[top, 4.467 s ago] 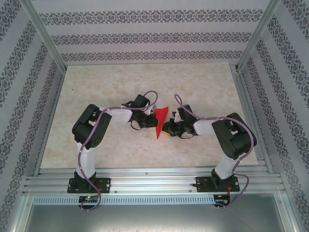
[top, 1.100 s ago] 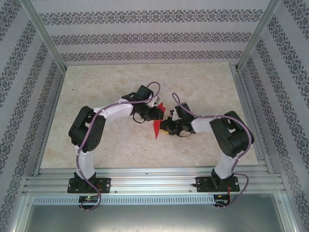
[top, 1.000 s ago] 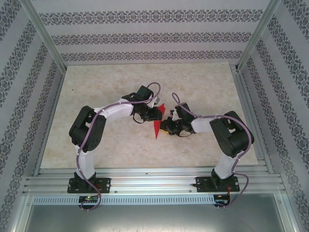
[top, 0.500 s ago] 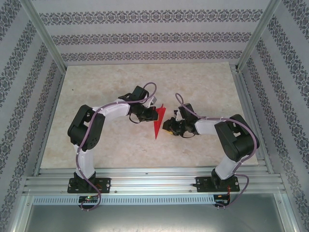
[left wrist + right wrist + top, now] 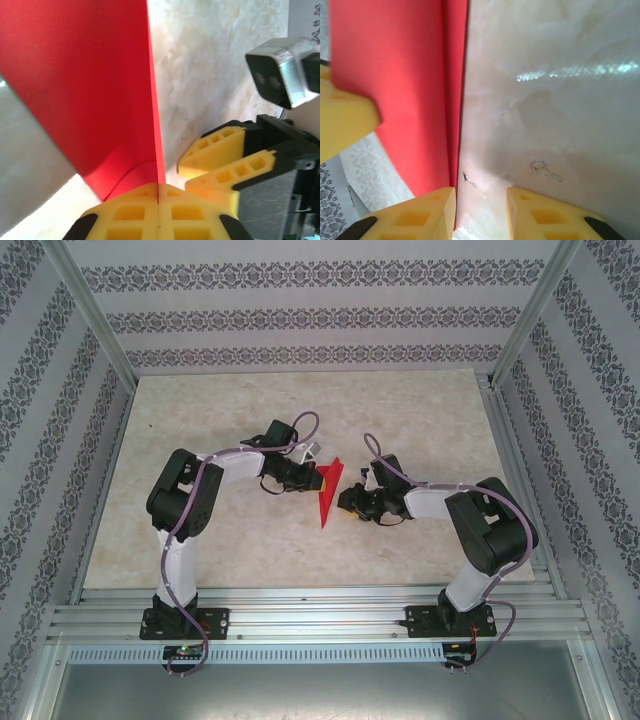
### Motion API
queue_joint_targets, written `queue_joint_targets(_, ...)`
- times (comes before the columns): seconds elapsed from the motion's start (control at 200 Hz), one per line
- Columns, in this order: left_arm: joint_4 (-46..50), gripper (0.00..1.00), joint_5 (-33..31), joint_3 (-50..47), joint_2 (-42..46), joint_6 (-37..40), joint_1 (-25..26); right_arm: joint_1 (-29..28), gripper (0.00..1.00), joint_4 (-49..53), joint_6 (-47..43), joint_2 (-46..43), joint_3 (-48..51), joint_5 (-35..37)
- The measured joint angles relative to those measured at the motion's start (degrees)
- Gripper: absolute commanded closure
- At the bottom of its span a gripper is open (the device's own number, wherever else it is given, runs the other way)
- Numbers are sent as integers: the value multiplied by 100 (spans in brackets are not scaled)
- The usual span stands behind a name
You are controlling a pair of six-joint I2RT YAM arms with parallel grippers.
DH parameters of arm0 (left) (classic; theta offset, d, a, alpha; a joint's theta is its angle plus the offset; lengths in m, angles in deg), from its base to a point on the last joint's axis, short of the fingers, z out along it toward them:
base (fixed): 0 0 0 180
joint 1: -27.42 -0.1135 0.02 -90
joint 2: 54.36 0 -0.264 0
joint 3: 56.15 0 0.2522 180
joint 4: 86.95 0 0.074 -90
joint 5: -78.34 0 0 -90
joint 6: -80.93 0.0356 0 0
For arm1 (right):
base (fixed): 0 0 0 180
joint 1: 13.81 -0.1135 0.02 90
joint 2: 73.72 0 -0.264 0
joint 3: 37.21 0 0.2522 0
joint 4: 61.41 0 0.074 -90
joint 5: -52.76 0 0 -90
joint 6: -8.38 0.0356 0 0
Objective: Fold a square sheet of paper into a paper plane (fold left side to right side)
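- The left gripper [image 5: 158, 189] is pinching the folded bright red paper sheet [image 5: 90, 85] upright, long axis pointing away from its fingers.
- The right gripper [image 5: 480, 200] is hovering half-open, just beside the paper's edge.

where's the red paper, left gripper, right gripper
red paper [image 5: 328, 492], top view, sheet's middle
left gripper [image 5: 158, 187], left wrist view, shut fingertips' seam
right gripper [image 5: 480, 195], right wrist view, gap between open fingertips
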Motion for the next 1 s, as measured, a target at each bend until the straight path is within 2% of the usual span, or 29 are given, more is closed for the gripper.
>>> queue_joint_targets(0.724, 33, 95, 306, 442, -549, 396, -170, -225, 70, -245, 116, -127, 11, 70)
queue_joint_targets(0.999, 85, 95, 321, 772, -675, 476, -170, -225, 77, -319, 210, -127, 11, 105)
